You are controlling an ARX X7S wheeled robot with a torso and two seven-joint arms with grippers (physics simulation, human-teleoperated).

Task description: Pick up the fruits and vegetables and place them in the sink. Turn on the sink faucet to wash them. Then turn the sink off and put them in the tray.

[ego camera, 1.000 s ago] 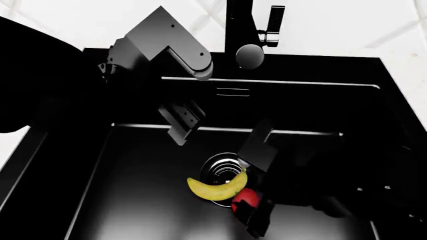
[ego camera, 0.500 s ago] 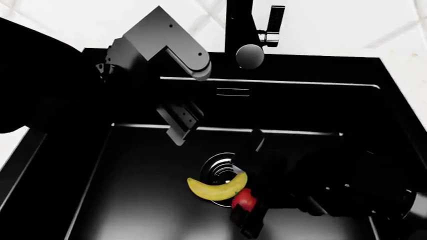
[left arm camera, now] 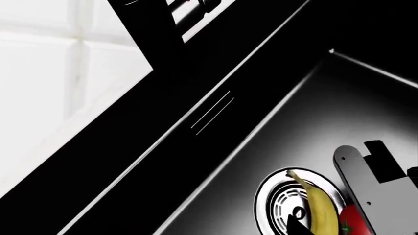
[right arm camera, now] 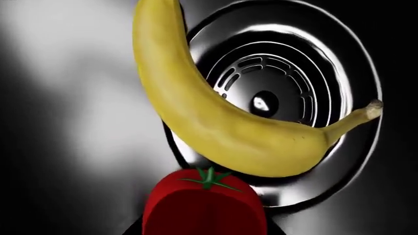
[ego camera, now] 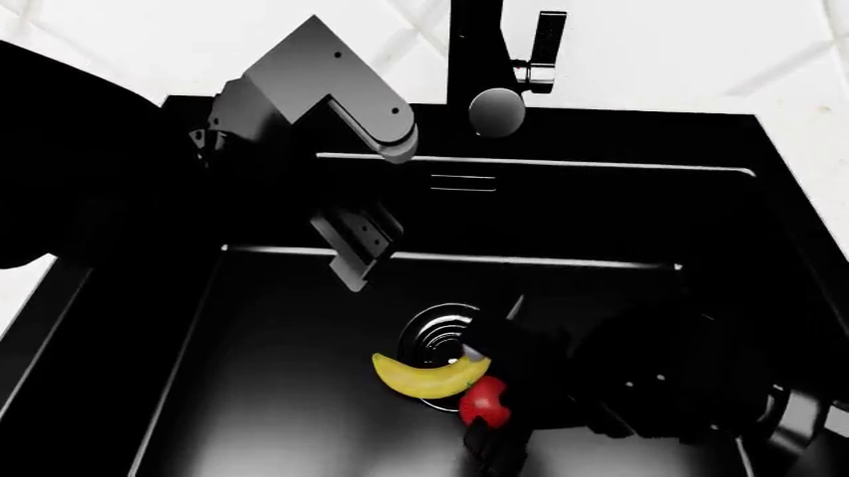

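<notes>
The yellow banana (ego camera: 427,376) lies across the round drain (ego camera: 444,333) on the floor of the black sink (ego camera: 597,124). The red tomato (ego camera: 487,399) rests against its right end. My right gripper (ego camera: 499,399) is down at the tomato, open, with a dark finger on either side of it. In the right wrist view the tomato (right arm camera: 202,205) sits between the jaws and the banana (right arm camera: 196,112) lies just beyond. My left gripper (ego camera: 356,238) hangs open and empty above the basin's back wall. The faucet (ego camera: 474,50) stands behind; no water shows. The tray is out of view.
The faucet's lever handle (ego camera: 547,40) sticks out beside the round spout end (ego camera: 496,111). An overflow slot (ego camera: 463,182) is in the back wall. White counter (ego camera: 663,50) surrounds the sink. The left wrist view shows the banana (left arm camera: 320,208), the tomato (left arm camera: 349,223) and a right-gripper finger (left arm camera: 362,186).
My right arm has turned and sunk lower over the tomato, its dark fingers still in sight. The banana, tomato and left arm have hardly moved.
</notes>
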